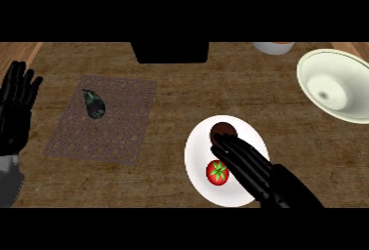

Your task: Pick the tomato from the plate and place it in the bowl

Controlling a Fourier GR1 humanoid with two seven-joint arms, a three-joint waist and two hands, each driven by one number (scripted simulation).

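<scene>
A red tomato (217,172) lies on a white plate (205,141), not yet lifted. The right hand (249,163) reaches over the plate just beside it, fingers straight and pressed together; whether they touch the tomato is hard to tell. The cream bowl (344,97) waits well apart, upper right. The left hand (16,105) rests open, fingers slightly spread, at the left edge. Grasping, carrying and placing remain.
</scene>
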